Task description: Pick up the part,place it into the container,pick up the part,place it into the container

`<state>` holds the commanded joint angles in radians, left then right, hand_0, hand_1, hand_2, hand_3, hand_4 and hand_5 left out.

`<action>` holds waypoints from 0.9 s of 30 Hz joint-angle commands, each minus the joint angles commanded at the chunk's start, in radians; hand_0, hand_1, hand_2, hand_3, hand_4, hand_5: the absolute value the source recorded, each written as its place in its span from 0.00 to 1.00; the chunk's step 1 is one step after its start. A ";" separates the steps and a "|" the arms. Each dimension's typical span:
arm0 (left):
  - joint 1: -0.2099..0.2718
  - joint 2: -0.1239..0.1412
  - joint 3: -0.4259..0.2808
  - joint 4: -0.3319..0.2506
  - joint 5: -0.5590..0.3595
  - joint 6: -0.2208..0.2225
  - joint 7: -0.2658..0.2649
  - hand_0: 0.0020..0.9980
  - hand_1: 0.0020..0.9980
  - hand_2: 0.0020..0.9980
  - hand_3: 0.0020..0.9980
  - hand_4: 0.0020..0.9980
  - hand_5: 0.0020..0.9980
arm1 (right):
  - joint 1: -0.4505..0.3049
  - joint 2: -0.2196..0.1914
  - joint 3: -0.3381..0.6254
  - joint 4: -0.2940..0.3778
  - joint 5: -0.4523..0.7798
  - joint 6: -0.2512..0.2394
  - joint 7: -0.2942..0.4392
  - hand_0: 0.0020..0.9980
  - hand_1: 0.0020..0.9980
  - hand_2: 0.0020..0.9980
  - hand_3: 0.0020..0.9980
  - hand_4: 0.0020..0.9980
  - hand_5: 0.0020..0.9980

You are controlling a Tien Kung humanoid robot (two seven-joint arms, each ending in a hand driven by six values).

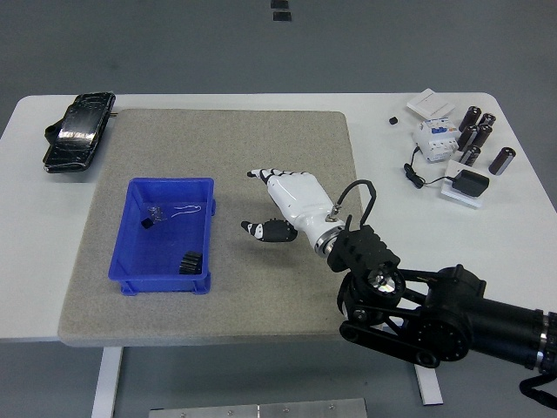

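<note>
A blue container (129, 222) sits on the left part of the grey mat (287, 148). Inside it lie a black gear part (191, 261) near the front right corner and a small black piece with thin wire (160, 214) toward the back. My right hand (259, 202), white with black fingertips, is over the mat just right of the container, fingers spread and empty. The left arm is out of view.
A black pouch (78, 131) lies at the table's far left. At the far right are several dark cylinders (477, 138), a white electrical module (434, 137), a black adapter with cable (468, 184) and a small black piece (393, 120).
</note>
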<state>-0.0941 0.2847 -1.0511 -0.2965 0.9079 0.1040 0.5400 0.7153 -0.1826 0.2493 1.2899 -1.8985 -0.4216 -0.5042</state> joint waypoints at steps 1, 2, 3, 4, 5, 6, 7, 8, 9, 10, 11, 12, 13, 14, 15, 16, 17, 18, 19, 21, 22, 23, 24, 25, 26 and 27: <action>0.000 0.000 0.001 0.000 -0.001 0.000 0.000 0.72 0.67 0.66 0.61 0.66 0.36 | -0.001 -0.001 -0.008 -0.004 0.004 0.002 0.001 0.45 0.62 0.80 0.85 0.82 0.45; 0.000 0.000 0.001 0.000 -0.001 0.000 0.000 0.72 0.67 0.66 0.61 0.66 0.36 | -0.002 -0.003 -0.015 -0.007 0.008 0.003 0.002 0.45 0.62 0.80 0.85 0.82 0.45; 0.000 0.000 0.000 0.000 0.000 0.000 0.000 0.72 0.67 0.66 0.61 0.66 0.36 | -0.002 -0.004 -0.022 -0.010 0.011 0.003 0.003 0.45 0.62 0.80 0.85 0.82 0.45; 0.000 0.000 0.000 0.000 0.000 0.000 0.000 0.72 0.67 0.66 0.61 0.66 0.36 | -0.001 -0.004 -0.030 -0.015 0.015 0.004 0.005 0.45 0.62 0.80 0.85 0.82 0.45; 0.001 0.000 0.000 0.000 0.001 0.000 0.001 0.72 0.67 0.66 0.61 0.66 0.36 | 0.001 -0.005 -0.038 -0.022 0.018 0.005 0.007 0.45 0.62 0.80 0.85 0.82 0.45; 0.001 0.000 -0.001 -0.001 0.002 0.000 0.002 0.72 0.67 0.66 0.61 0.66 0.36 | 0.004 -0.005 -0.045 -0.030 0.021 0.006 0.009 0.45 0.62 0.80 0.85 0.82 0.45; 0.001 0.000 -0.001 -0.001 0.003 0.000 0.002 0.72 0.67 0.66 0.61 0.66 0.36 | 0.006 -0.004 -0.051 -0.038 0.023 0.008 0.011 0.43 0.61 0.79 0.84 0.82 0.46; 0.001 0.000 -0.002 -0.001 0.003 0.000 0.003 0.72 0.67 0.66 0.61 0.66 0.36 | 0.008 -0.003 -0.054 -0.046 0.025 0.009 0.013 0.43 0.61 0.79 0.84 0.82 0.46; 0.002 0.000 -0.002 -0.001 0.004 0.000 0.003 0.72 0.67 0.66 0.61 0.66 0.36 | 0.010 -0.001 -0.058 -0.054 0.026 0.009 0.015 0.43 0.61 0.79 0.84 0.82 0.46; 0.002 0.000 -0.002 -0.001 0.004 0.000 0.003 0.72 0.67 0.66 0.61 0.66 0.36 | 0.012 0.000 -0.060 -0.059 0.028 0.009 0.016 0.43 0.61 0.79 0.84 0.82 0.46; 0.002 0.000 -0.002 -0.001 0.004 0.000 0.003 0.72 0.67 0.66 0.61 0.66 0.36 | 0.014 0.001 -0.062 -0.064 0.029 0.010 0.018 0.43 0.61 0.79 0.84 0.82 0.46; 0.001 0.000 -0.003 -0.002 0.005 0.000 0.004 0.72 0.67 0.66 0.61 0.66 0.36 | 0.017 0.002 -0.066 -0.068 0.030 0.009 0.019 0.43 0.61 0.79 0.84 0.82 0.46; 0.000 0.000 -0.006 -0.003 0.009 0.000 0.007 0.72 0.67 0.66 0.61 0.66 0.36 | 0.019 0.004 -0.071 -0.073 0.032 0.009 0.020 0.41 0.59 0.78 0.83 0.81 0.47; -0.001 0.000 -0.009 -0.004 0.012 0.000 0.009 0.72 0.67 0.66 0.61 0.66 0.36 | 0.022 0.006 -0.076 -0.077 0.034 0.010 0.021 0.41 0.59 0.78 0.83 0.81 0.47; -0.002 0.000 -0.012 -0.005 0.014 0.001 0.011 0.72 0.67 0.66 0.61 0.66 0.36 | 0.024 0.008 -0.081 -0.081 0.037 0.011 0.022 0.41 0.59 0.78 0.83 0.81 0.47; -0.003 0.001 -0.015 -0.006 0.017 0.001 0.014 0.72 0.67 0.66 0.61 0.66 0.36 | 0.026 0.009 -0.087 -0.086 0.043 0.013 0.023 0.41 0.59 0.78 0.83 0.81 0.47; -0.003 0.001 -0.019 -0.007 0.020 0.002 0.017 0.72 0.67 0.66 0.61 0.66 0.36 | 0.028 0.011 -0.092 -0.091 0.048 0.017 0.023 0.41 0.59 0.78 0.83 0.81 0.47; -0.003 0.002 -0.023 -0.008 0.024 0.003 0.021 0.72 0.67 0.66 0.61 0.66 0.36 | 0.029 0.013 -0.097 -0.097 0.052 0.021 0.022 0.41 0.59 0.78 0.83 0.81 0.47; -0.003 0.002 -0.027 -0.009 0.027 0.003 0.024 0.72 0.67 0.66 0.61 0.65 0.36 | 0.031 0.015 -0.101 -0.102 0.056 0.025 0.021 0.39 0.55 0.70 0.76 0.80 0.47; -0.002 0.002 -0.031 -0.011 0.031 0.004 0.028 0.72 0.67 0.66 0.61 0.65 0.36 | 0.032 0.017 -0.104 -0.106 0.059 0.031 0.020 0.39 0.55 0.70 0.76 0.80 0.47; -0.001 0.002 -0.032 -0.012 0.032 0.004 0.030 0.72 0.67 0.66 0.61 0.65 0.36 | 0.032 0.017 -0.105 -0.107 0.059 0.033 0.019 0.39 0.55 0.70 0.76 0.80 0.47; -0.001 0.002 -0.033 -0.012 0.033 0.004 0.031 0.72 0.67 0.66 0.61 0.65 0.36 | 0.033 0.017 -0.105 -0.108 0.059 0.036 0.019 0.39 0.55 0.70 0.76 0.80 0.47; -0.001 0.002 -0.034 -0.012 0.033 0.004 0.031 0.72 0.67 0.66 0.61 0.65 0.36 | 0.034 0.017 -0.106 -0.109 0.060 0.037 0.019 0.39 0.55 0.70 0.76 0.80 0.47; -0.001 0.002 -0.034 -0.012 0.033 0.004 0.031 0.72 0.67 0.66 0.61 0.66 0.36 | 0.035 0.017 -0.106 -0.110 0.060 0.039 0.019 0.34 0.46 0.59 0.66 0.72 0.44; -0.002 0.002 -0.033 -0.012 0.032 0.004 0.031 0.72 0.67 0.66 0.61 0.66 0.36 | 0.035 0.017 -0.107 -0.111 0.061 0.040 0.019 0.34 0.46 0.59 0.66 0.72 0.44; -0.002 0.002 -0.033 -0.012 0.031 0.004 0.030 0.72 0.67 0.66 0.61 0.66 0.36 | 0.036 0.018 -0.108 -0.113 0.062 0.041 0.019 0.34 0.46 0.59 0.66 0.72 0.44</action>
<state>-0.0960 0.2865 -1.0837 -0.3085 0.9392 0.1078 0.5702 0.7513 -0.1650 0.1411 1.1768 -1.8367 -0.3807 -0.4850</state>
